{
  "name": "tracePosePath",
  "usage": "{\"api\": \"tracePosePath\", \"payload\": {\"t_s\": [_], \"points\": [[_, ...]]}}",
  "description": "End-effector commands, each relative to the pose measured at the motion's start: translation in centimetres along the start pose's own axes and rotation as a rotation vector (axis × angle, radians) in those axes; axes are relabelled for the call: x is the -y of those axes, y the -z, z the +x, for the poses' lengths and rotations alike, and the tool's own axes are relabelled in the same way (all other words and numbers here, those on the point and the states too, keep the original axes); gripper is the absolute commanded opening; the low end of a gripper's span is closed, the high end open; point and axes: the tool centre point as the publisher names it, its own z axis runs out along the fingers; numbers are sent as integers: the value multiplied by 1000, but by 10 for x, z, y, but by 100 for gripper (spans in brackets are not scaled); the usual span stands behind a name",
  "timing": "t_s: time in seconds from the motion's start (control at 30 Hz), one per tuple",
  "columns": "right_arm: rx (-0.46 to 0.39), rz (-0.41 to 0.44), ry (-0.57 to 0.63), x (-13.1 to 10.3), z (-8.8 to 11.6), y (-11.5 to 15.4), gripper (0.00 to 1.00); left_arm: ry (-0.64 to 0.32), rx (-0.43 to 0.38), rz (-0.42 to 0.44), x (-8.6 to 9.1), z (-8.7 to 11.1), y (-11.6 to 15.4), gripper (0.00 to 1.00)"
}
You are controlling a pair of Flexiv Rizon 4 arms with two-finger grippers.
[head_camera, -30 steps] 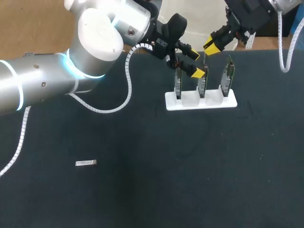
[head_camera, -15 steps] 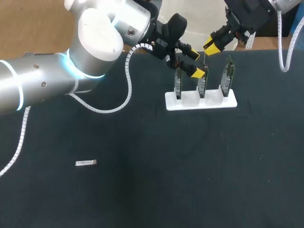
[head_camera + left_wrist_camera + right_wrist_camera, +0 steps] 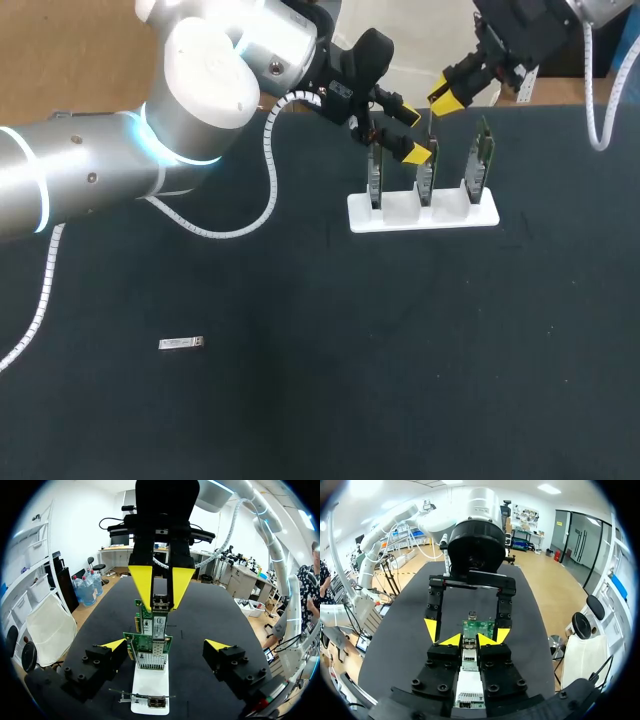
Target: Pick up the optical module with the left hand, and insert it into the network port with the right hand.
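Black cloth is covering the table, and the small silver optical module is lying flat on it toward my left side, alone and well apart from both grippers. Near the far edge a white holder is standing on the cloth, carrying three green circuit boards upright in a row, each in its own slot. My left arm is extending in from the left, and the left gripper is hanging close to the boards over the holder's left half. Its yellow tips are standing wide apart and gripping nothing. In its wrist view the row of boards is lining up ahead of it, between the two tips. The right gripper is hovering near the middle board, facing the left gripper across the row. It is gripping something between its tips.
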Motion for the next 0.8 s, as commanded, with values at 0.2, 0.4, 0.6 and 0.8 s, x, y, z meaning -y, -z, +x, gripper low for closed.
{"api": "tracePosePath", "payload": {"t_s": [0.2, 0.4, 0.6, 0.8], "points": [[0, -3, -12, -1, 5, -3, 0, 1, -6, 3, -2, -1, 0, 100], [0, -5, -20, 0, 7, -5, 0, 1, -6, 3, -2, -1, 0, 100], [1, -4, -36, 0, 8, -6, 100, 1, -6, 3, -2, -1, 0, 100], [16, 10, -46, 2, 5, -1, 100, 1, -6, 3, -2, -1, 0, 100]]}}
